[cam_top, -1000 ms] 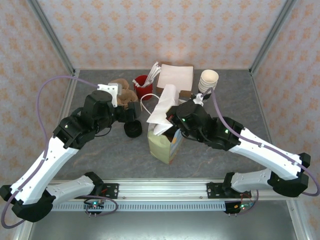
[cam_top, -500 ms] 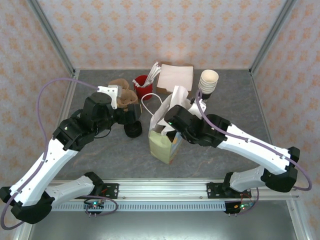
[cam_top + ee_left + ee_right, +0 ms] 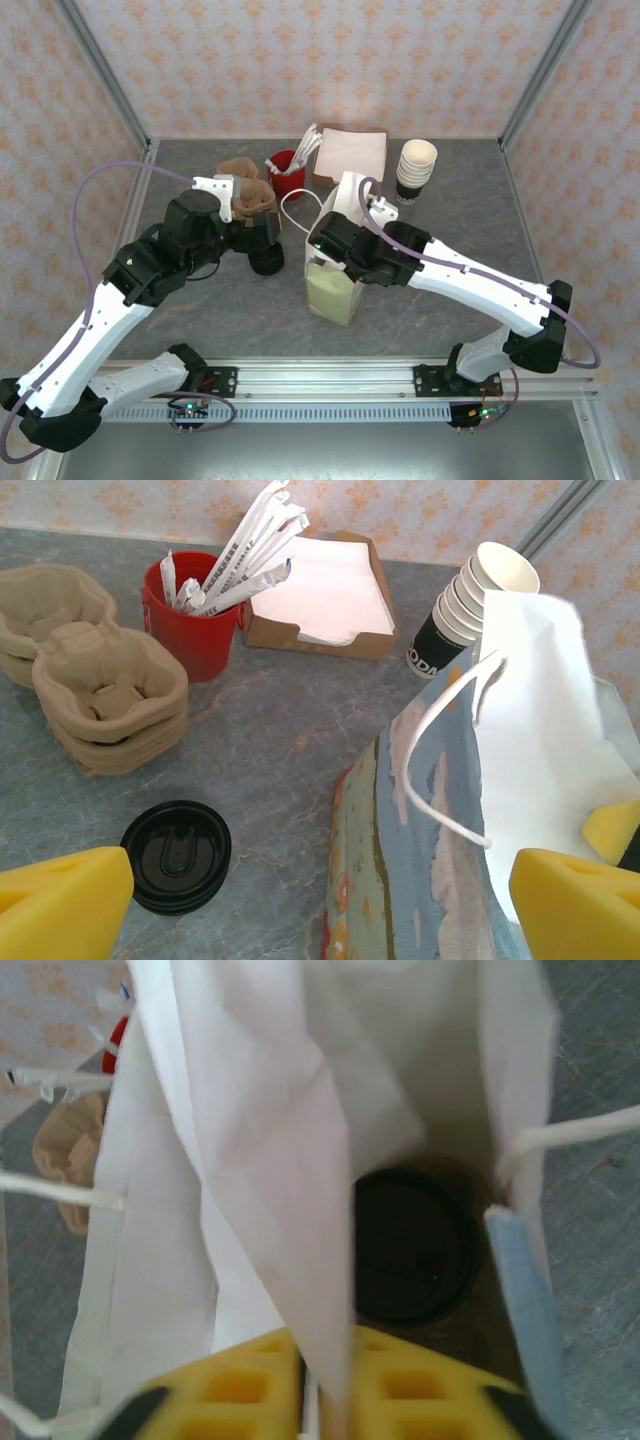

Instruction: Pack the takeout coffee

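right wrist view: i am looking straight down into the paper bag (image 3: 250, 1160). the takeout coffee (image 3: 412, 1250) is sitting upright at the bottom, at about three o'clock from the middle, showing me its round black lid. my right hand (image 3: 325, 1360) is at six o'clock. its yellow pads are standing close on either side of a fold of the bag's white wall, and i cannot tell whether they are pinching that fold or only flanking it.

left wrist view: my left hand (image 3: 320, 885) is spread wide and holding nothing. the bag is rising at four o'clock with a white handle loop (image 3: 440, 750) drooping toward me. the pile of lids (image 3: 177, 855) is lying at seven o'clock. the red cup of stirrers (image 3: 200, 625) is standing at eleven, and the stack of cups (image 3: 470, 605) at one.

top view: the bag is standing mid-tabletop (image 3: 230, 310) with my right wrist directly above its mouth. my left hand is hovering at its nine o'clock, near the lids.

what i am worrying about: if the fold is caught between my right pads when i lift out, the light bag could rise or tip and the coffee could fall over inside. the handle loop could also snag a finger. my left hand is bracing nothing, so a sideways nudge could topple the bag.
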Robot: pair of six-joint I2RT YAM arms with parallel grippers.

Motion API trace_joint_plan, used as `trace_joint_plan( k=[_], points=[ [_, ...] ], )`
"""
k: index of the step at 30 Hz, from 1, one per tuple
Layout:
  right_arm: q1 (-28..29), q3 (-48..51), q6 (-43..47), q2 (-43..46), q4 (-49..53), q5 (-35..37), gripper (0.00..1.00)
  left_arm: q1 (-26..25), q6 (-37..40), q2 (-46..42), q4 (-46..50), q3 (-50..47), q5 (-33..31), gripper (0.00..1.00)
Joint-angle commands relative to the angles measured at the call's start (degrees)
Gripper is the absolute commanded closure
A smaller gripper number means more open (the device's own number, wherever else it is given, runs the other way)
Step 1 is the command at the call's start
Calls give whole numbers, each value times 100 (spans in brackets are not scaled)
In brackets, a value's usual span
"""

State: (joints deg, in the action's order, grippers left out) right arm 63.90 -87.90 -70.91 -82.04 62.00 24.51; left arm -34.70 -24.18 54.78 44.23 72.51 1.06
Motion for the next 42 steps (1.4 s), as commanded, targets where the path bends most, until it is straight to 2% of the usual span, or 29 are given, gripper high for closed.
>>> trace_joint_plan(
  k=[1,6,13,16,21,29,37,42],
  points=[
    [35,-293,188,100,195,1,69,77,-70,-117,-116,-44,-10,3],
    [35,-774,516,180,318,115,57,77,-78,-152,-124,-26,-18,3],
    [5,-1234,914,170,471,536,47,77,-95,-119,-159,-34,-14,3],
    [-124,-1231,1098,152,338,493,48,76,-108,-100,-182,-45,-9,3],
    [-464,-991,1455,115,-234,-55,55,77,-112,-77,-202,-35,-16,3],
    [-842,-851,1575,-208,-319,-350,56,77,-86,-4,-194,44,-88,3],
    [-1138,-711,1850,-532,-336,-29,56,77,-102,24,-214,-23,-85,3],
    [-1274,-691,1932,-864,-553,-473,56,77,-104,-9,-187,-72,-123,3]
  ],
)
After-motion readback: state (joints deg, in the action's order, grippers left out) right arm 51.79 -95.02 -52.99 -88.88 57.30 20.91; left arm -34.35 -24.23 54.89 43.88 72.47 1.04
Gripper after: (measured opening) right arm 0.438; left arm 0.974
